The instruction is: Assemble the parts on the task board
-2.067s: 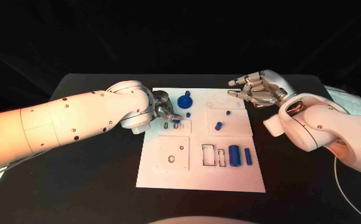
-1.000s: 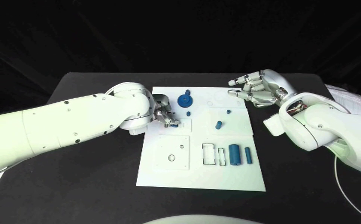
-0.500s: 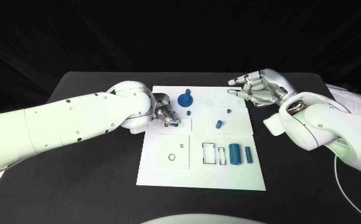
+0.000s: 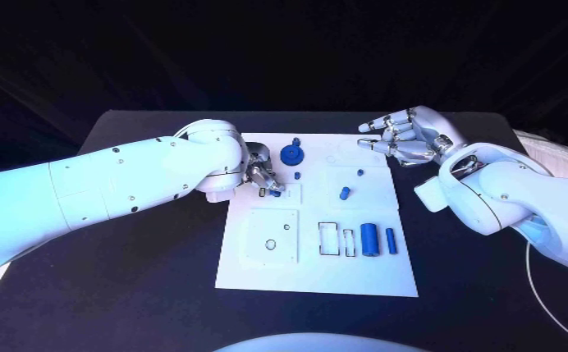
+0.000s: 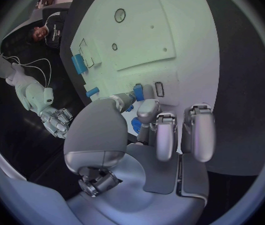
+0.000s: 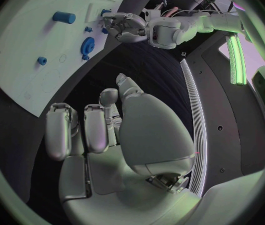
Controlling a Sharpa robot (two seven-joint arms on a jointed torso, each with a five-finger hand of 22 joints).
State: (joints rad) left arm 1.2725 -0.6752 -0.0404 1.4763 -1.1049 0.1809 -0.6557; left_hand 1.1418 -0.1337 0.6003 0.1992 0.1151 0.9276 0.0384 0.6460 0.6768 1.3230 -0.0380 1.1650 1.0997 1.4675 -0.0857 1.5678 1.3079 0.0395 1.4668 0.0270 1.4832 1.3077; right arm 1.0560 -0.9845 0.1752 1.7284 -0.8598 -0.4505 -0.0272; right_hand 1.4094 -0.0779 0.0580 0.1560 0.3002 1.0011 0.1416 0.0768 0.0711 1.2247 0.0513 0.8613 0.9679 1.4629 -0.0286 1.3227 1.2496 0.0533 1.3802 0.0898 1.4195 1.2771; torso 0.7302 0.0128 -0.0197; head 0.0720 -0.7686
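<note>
White task board (image 4: 310, 274) sits mid-desk on the black desk (image 4: 130, 286), long side running away from the robot. Left hand (image 4: 260, 176) is down over the board's left edge at the small raised plate, thumb and a finger pinching a small blue part (image 5: 138, 92) right at the narrow slots there; other fingers (image 5: 195, 135) curled beside it. Part touches the board surface or sits in a slot, can't tell which.

Right hand (image 4: 406, 140) hovers off the board's far right corner, palm toward the board, fingers apart and loosely bent, holding nothing.

Other parts on the board:
- blue gear (image 4: 291, 154) near the far edge, just beyond the left hand
- small blue peg (image 4: 359, 174) and short blue cylinder (image 4: 343, 194) mid-board, right of centre
- fat blue cylinder (image 4: 370, 240) and thin blue bar (image 4: 391, 241) side by side near the right edge, just right of two outlined rectangular slots (image 4: 336, 240)
- square plate (image 4: 271, 237) with a round hole on the left, nearer the robot
</note>
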